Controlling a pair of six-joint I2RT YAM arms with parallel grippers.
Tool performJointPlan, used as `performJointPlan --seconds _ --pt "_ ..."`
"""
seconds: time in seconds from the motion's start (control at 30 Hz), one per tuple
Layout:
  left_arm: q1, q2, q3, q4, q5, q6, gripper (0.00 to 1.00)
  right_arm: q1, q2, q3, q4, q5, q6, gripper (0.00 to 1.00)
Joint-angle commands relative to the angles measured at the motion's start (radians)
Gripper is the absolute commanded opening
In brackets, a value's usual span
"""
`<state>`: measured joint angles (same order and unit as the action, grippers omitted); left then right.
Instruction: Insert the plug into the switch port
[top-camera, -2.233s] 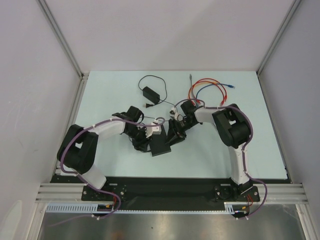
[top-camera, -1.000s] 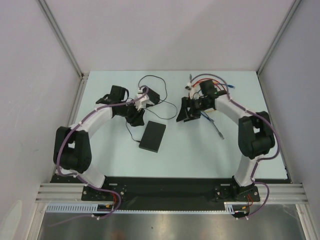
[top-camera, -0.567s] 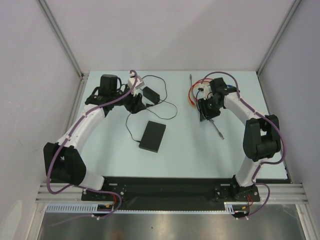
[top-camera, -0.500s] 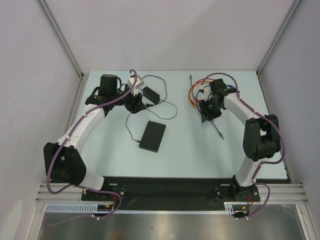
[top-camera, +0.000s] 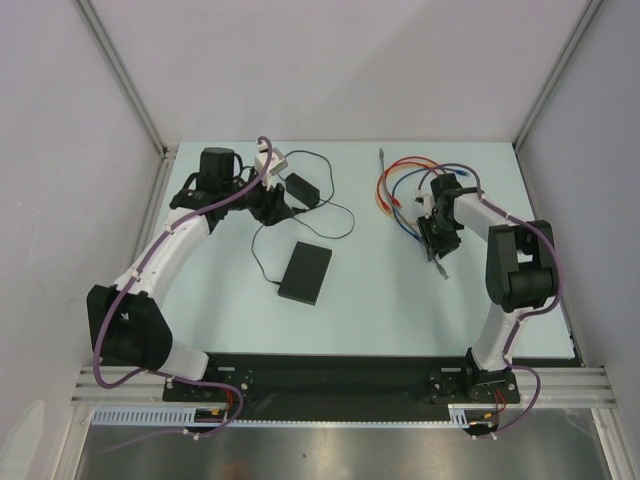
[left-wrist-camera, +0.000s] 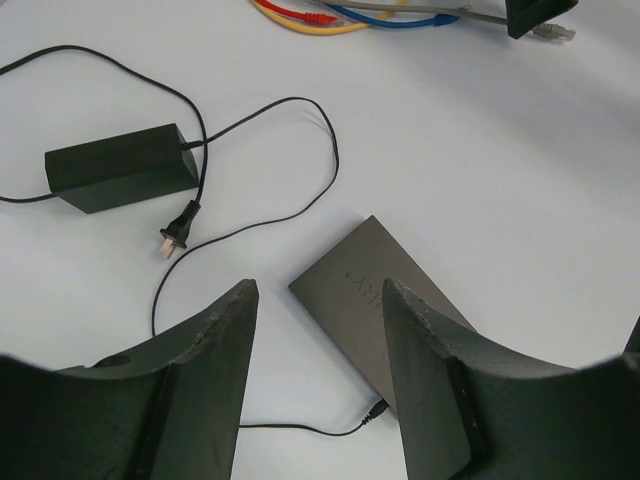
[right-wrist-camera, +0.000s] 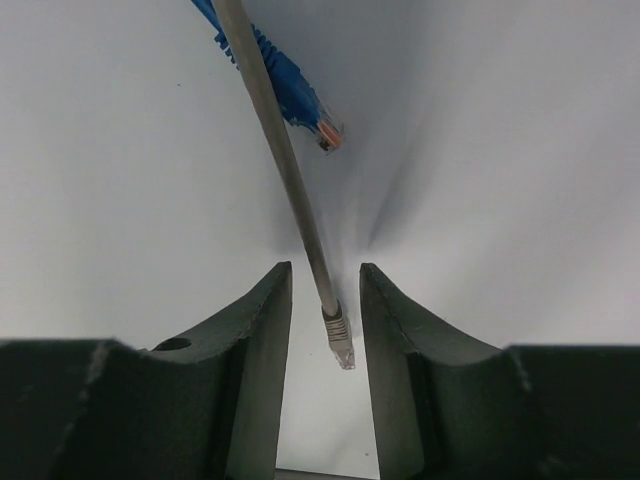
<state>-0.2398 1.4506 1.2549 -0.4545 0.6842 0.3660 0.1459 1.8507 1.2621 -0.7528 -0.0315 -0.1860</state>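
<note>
The flat black switch (top-camera: 306, 272) lies mid-table, also seen in the left wrist view (left-wrist-camera: 400, 300); a thin black cord enters its near edge, and the switch port itself cannot be made out. A grey cable ends in a clear plug (right-wrist-camera: 340, 342) lying on the table (top-camera: 441, 268). My right gripper (right-wrist-camera: 325, 268) straddles that plug, open, with a gap on both sides; from above the right gripper (top-camera: 436, 243) stands low over it. My left gripper (left-wrist-camera: 318, 290) is open and empty, hovering at the back left (top-camera: 272, 203).
A black power adapter (top-camera: 301, 187) with a thin looping cord lies behind the switch (left-wrist-camera: 122, 178). Orange, red and blue cables (top-camera: 400, 185) tangle at the back right. A blue plug (right-wrist-camera: 300, 95) rests just beyond my right fingers.
The right gripper slid toward the near right along the grey cable to its plug, and its jaws narrowed around it. The left arm has barely moved over the last half second.
</note>
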Motion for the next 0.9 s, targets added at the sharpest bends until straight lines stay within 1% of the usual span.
performJointPlan --seconds 0.0,0.13,0.17,0.23,0.27,0.3,0.43,0.5,0.53,0.57,0.6,0.63,0.67,0.7,0.73,0.77,0.8,0.83,0.87 --pt "0.007 -0.036 0.064 0.020 0.026 -0.016 0.59 -0.009 0.030 0.006 0.020 0.002 -0.018 0.38" --pt "0.007 -0.039 0.084 0.020 0.026 -0.027 0.59 -0.042 0.061 0.037 -0.048 -0.091 0.006 0.29" --pt "0.007 -0.041 0.089 0.023 0.026 -0.033 0.60 -0.052 0.053 0.049 -0.062 -0.150 0.011 0.23" --pt "0.007 -0.047 0.100 0.031 0.032 -0.047 0.61 -0.077 0.033 0.065 -0.111 -0.211 0.020 0.14" --pt "0.007 -0.048 0.103 0.036 0.037 -0.055 0.61 -0.084 0.010 0.086 -0.149 -0.272 0.023 0.05" --pt "0.007 -0.050 0.107 0.039 0.044 -0.058 0.61 -0.095 -0.004 0.097 -0.170 -0.306 0.023 0.01" --pt "0.007 -0.059 0.153 0.045 0.058 -0.064 0.65 -0.129 -0.088 0.157 -0.264 -0.477 0.016 0.00" --pt "0.007 -0.059 0.176 0.040 0.070 -0.055 0.67 -0.138 -0.137 0.193 -0.308 -0.603 0.013 0.00" --pt "0.007 -0.058 0.199 0.039 0.078 -0.049 0.68 -0.176 -0.151 0.204 -0.322 -0.660 0.010 0.00" --pt "0.005 -0.058 0.210 0.031 0.084 -0.042 0.69 -0.186 -0.162 0.212 -0.339 -0.777 0.011 0.00" --pt "0.005 -0.056 0.222 0.030 0.093 -0.035 0.70 -0.193 -0.182 0.220 -0.338 -0.835 0.043 0.00" --pt "0.005 -0.056 0.241 0.028 0.124 -0.020 0.70 -0.203 -0.189 0.218 -0.335 -0.952 0.063 0.00" --pt "0.002 -0.058 0.251 0.022 0.138 -0.009 0.71 -0.204 -0.197 0.214 -0.297 -1.006 0.095 0.00" --pt "-0.001 -0.059 0.259 0.019 0.159 0.002 0.71 -0.204 -0.203 0.206 -0.271 -1.056 0.170 0.00" --pt "-0.013 -0.064 0.270 0.013 0.188 0.039 0.71 -0.200 -0.217 0.188 -0.231 -1.143 0.227 0.00" --pt "-0.024 -0.068 0.270 0.008 0.198 0.063 0.71 -0.197 -0.222 0.177 -0.138 -1.178 0.279 0.00" --pt "-0.036 -0.085 0.270 0.002 0.207 0.094 0.71 -0.189 -0.226 0.166 -0.081 -1.211 0.333 0.00" --pt "-0.049 -0.096 0.261 -0.006 0.222 0.169 0.72 -0.178 -0.238 0.143 -0.024 -1.232 0.456 0.00" --pt "-0.082 -0.108 0.255 -0.028 0.224 0.213 0.72 -0.151 -0.245 0.135 0.094 -1.248 0.512 0.00"
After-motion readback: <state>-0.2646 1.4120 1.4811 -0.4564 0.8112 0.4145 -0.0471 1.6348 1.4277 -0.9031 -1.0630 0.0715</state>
